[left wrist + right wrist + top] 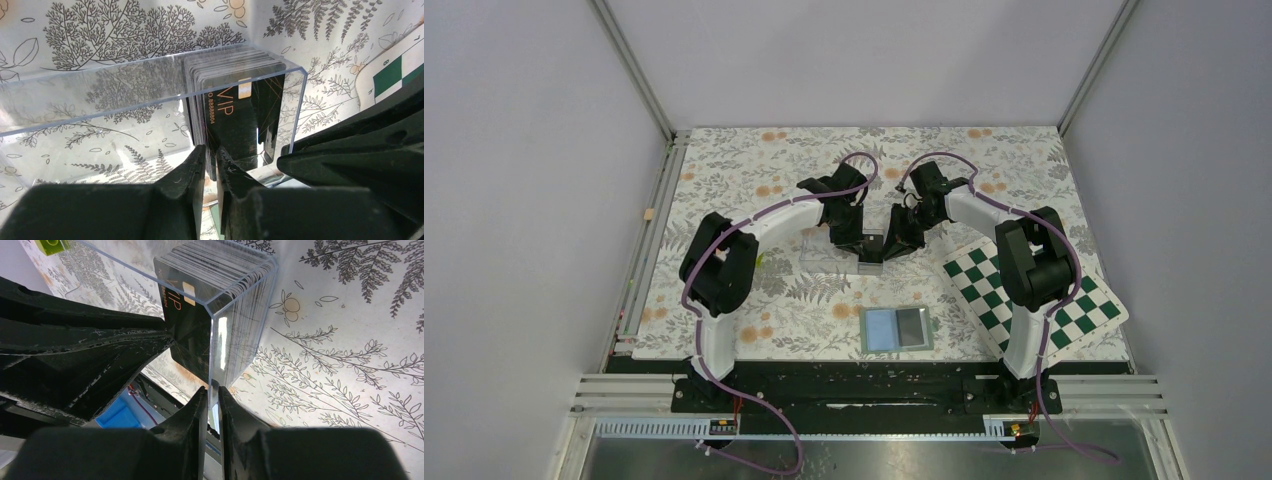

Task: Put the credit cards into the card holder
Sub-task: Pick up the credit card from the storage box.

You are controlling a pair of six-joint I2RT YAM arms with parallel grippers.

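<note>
Hardly begun: credit cards point(240, 120) sit inside the clear box point(125, 85) whose wall the right tool point(212, 390) clamps; left tool point(210, 150) grip unclear; card holder point(896, 328) lies open near the box.

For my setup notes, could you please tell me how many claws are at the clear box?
2: the left claw closed on the credit cards inside the clear box; the right claw pinching the box's end wall.

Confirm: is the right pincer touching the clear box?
Touching. The right wrist view shows the right pincer closed on an end wall of the clear box, the wall's edge running down between both fingers.
</note>
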